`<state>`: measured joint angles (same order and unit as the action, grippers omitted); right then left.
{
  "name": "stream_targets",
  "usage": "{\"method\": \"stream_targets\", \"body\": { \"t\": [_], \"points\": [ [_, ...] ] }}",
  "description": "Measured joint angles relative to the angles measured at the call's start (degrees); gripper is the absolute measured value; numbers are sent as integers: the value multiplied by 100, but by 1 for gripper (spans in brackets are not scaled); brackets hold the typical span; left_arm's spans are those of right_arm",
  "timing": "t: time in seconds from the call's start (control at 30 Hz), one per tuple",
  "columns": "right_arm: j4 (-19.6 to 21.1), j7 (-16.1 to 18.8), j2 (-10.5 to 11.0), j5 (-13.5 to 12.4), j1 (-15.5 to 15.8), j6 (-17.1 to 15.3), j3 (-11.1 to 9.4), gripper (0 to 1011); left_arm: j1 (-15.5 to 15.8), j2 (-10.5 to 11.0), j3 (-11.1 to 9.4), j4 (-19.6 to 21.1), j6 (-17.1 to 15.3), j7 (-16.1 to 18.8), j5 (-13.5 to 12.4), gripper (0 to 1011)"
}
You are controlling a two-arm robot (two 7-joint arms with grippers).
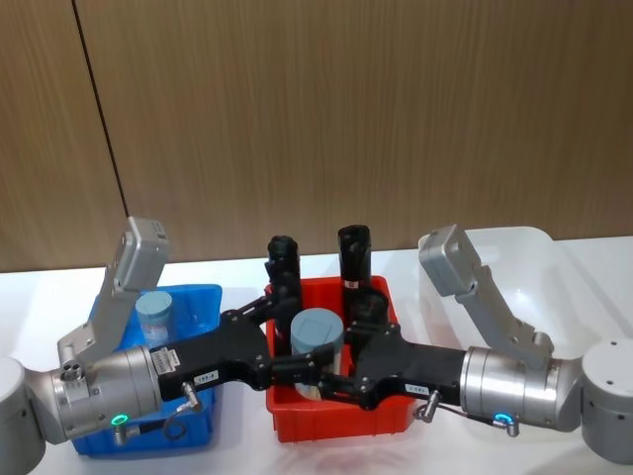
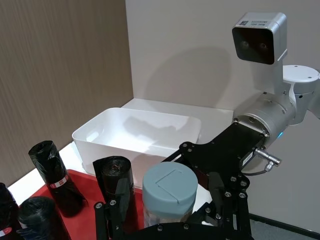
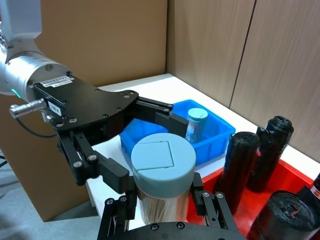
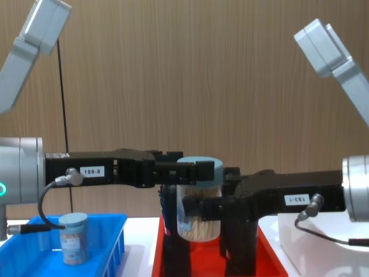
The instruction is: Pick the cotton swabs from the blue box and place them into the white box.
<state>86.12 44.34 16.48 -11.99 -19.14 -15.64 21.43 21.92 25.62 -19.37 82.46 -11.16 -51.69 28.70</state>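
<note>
Left gripper [image 1: 297, 338] and right gripper [image 1: 344, 346] meet head-on above the red tray [image 1: 336, 421], and both are around the same swab tub [image 1: 316, 332], one from each side, but only the right one is clenched! From the head, the two black pincers interlock around its grey-blue lid. The chest view splits them by height: left fingers [image 4: 199, 169] sit open at lid level, right fingers [image 4: 199, 208] cross the tub lower down, with the swab sticks showing through the clear wall. On the robot's right sits the white box [image 1: 539, 247], and the left wrist view has it lying just beyond the right gripper, beside the tray. On the robot's left is the blue box [image 1: 203, 297], and the right wrist view has it just behind the left gripper. Black cylinders [image 1: 354, 252] stand in the tray behind the held tub, and the left wrist view counts four of them. A second tub [image 1: 155, 315] stands upright in the blue box, seen side-on from the chest.
</note>
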Motion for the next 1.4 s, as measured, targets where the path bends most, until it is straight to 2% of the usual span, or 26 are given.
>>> {"method": "stream_targets", "body": {
  "t": [0.63, 1.17, 1.4],
  "points": [
    [-114, -381, 313, -82, 107, 203, -202, 636, 0, 0, 0, 0, 0, 0, 0, 1003],
    [-215, -945, 750, -257, 128, 432, -643, 636, 0, 0, 0, 0, 0, 0, 0, 1003],
    [-315, -1157, 893, -254, 66, 487, -803, 636, 0, 0, 0, 0, 0, 0, 0, 1003]
  ]
}}
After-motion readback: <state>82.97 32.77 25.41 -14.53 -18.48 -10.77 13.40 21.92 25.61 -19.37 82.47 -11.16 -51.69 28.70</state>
